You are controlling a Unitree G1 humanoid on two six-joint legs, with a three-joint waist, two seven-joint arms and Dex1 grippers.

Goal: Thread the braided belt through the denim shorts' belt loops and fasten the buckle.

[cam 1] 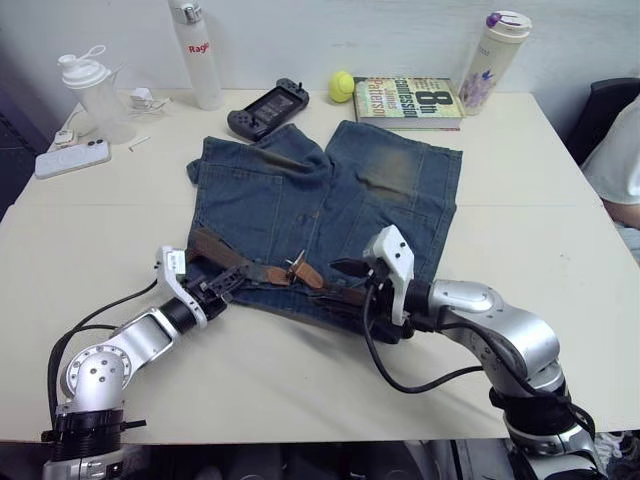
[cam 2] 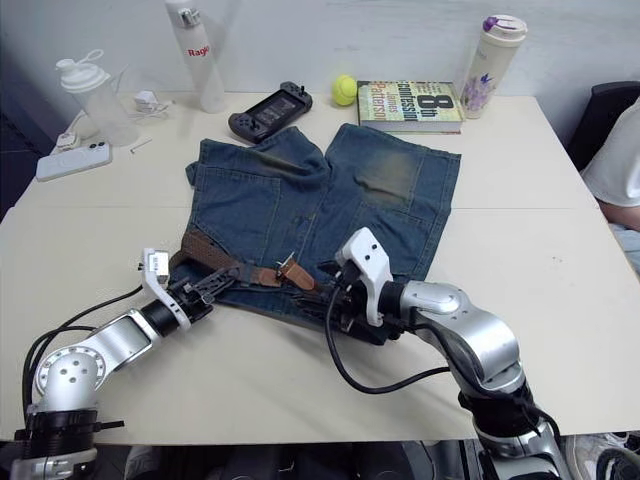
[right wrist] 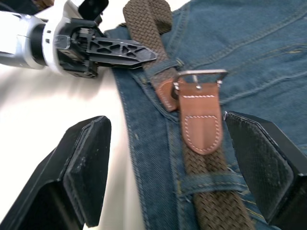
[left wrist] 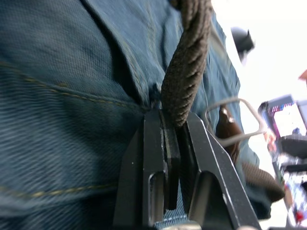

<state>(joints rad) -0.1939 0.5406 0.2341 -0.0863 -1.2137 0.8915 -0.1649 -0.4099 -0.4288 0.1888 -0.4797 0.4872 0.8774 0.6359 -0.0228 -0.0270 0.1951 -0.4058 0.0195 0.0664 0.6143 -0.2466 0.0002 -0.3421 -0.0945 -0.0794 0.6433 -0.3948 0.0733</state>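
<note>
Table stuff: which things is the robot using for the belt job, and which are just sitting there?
For the job: braided belt, buckle, denim shorts, belt loops, left gripper pinching the belt, right gripper open over it.

Just lying about: book, tennis ball, game console, phone, bottles.

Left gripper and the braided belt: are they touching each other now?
Touching. In the left wrist view, the left gripper has its two black fingers closed on the braided belt, pinching the strap between them over the denim shorts.

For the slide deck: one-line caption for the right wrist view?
Open right gripper hovers over the braided belt and buckle on the denim shorts; left gripper holds the belt.
</note>
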